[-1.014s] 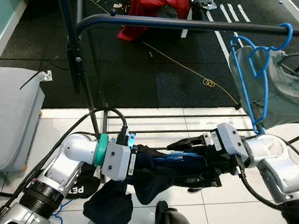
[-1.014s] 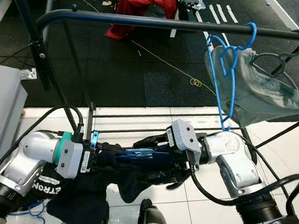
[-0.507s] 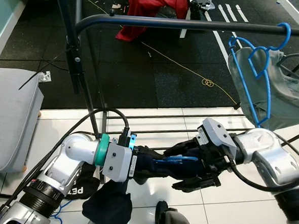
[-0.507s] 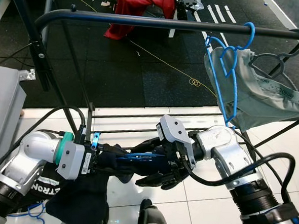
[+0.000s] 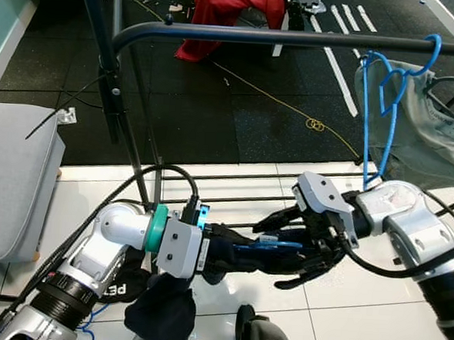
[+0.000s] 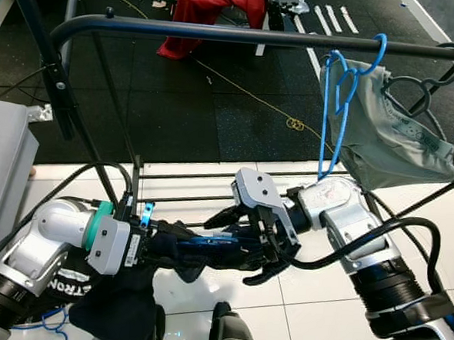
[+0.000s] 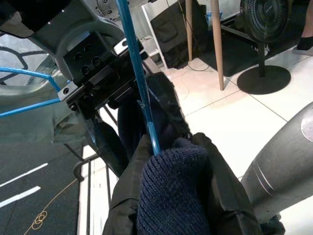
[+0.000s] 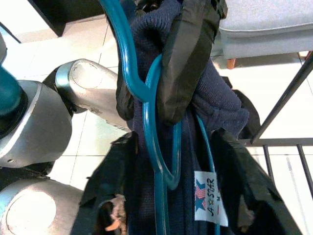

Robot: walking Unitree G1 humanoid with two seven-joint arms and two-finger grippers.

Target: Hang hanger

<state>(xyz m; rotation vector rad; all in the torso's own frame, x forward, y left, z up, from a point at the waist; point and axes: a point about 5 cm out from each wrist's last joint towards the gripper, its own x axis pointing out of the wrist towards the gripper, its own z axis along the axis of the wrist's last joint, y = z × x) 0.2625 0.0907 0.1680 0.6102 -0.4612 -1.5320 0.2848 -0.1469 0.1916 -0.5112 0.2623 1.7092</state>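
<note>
A blue hanger (image 5: 280,244) carrying a dark navy knit garment (image 8: 215,107) lies level between my two grippers, low in front of the rack. My left gripper (image 5: 241,252) is shut on the hanger near its hook, wrapped in the fabric. Facing it, my right gripper (image 5: 272,251) is open, with one finger above the garment and one below. The black rail (image 5: 281,37) runs across above. An empty blue hanger (image 5: 377,110) hangs on it at the right, edge-on.
A grey-green garment on a black hanger (image 5: 437,137) hangs at the rail's right end. The rack's upright (image 5: 102,62) and lower bars (image 5: 250,175) stand close. A grey seat (image 5: 14,180) is at left, a red cloth (image 5: 237,9) on the dark floor.
My right gripper has turned a little, its fingers staying almost in place. The empty blue hanger on the rail has turned edge-on. The left gripper keeps its hold.
</note>
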